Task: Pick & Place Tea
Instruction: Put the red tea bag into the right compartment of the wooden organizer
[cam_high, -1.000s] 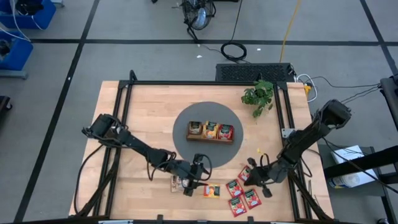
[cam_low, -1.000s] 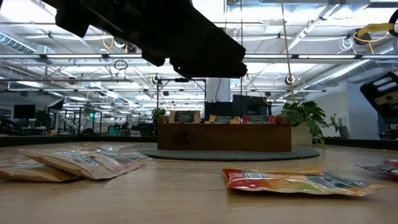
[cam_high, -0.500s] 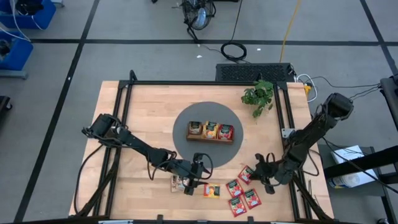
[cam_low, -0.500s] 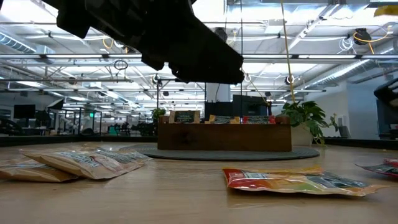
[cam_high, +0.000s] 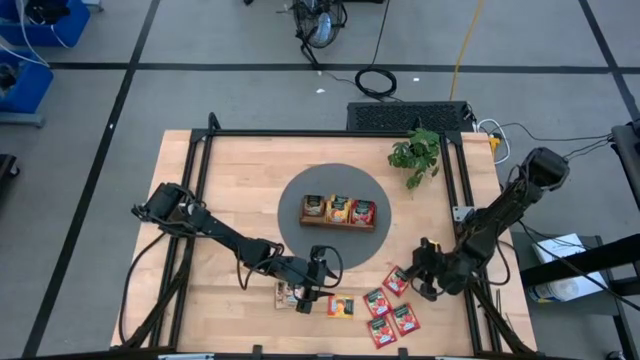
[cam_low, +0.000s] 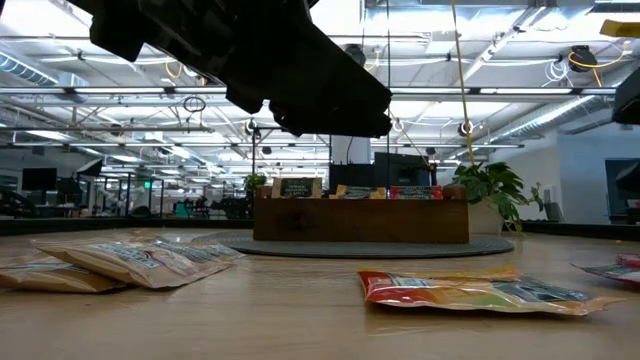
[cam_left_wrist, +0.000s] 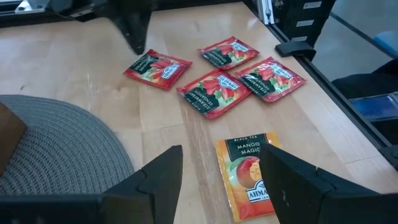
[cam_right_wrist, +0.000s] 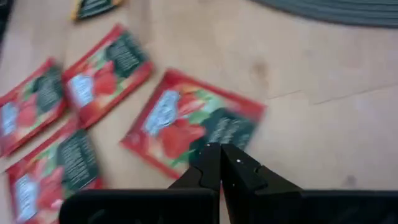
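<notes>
Four red sachets lie flat near the table's near right: (cam_high: 397, 281), (cam_high: 377, 301), (cam_high: 405, 318), (cam_high: 381, 331). An orange-yellow sachet (cam_high: 341, 306) and cream sachets (cam_high: 287, 295) lie flat near the near edge. My left gripper (cam_high: 322, 290) hangs open above the table; in its wrist view the fingers stand on either side of the orange sachet (cam_left_wrist: 249, 175), clear of it. My right gripper (cam_right_wrist: 219, 163) is shut, its fingertips at the far right edge of a red sachet (cam_right_wrist: 193, 127). The wooden tray (cam_high: 338, 224) holds more sachets. My right gripper points its shut fingertips (cam_right_wrist: 210, 160) slanting down at the edge of the red sachet (cam_right_wrist: 186, 149), which lies flat on the table. Whether the tips touch it, I cannot tell.
The tray stands on a round grey mat (cam_high: 290, 232) at the table's middle. A small potted plant (cam_high: 415, 152) stands at the far right. Black frame rails (cam_high: 468, 200) run along the table's sides. Bare wood lies between the mat and the sachets.
My right arm has swung its upper part toward the table's right edge and come a little lower, and its gripper has turned over the red sachets. The sachets lie where they were.
</notes>
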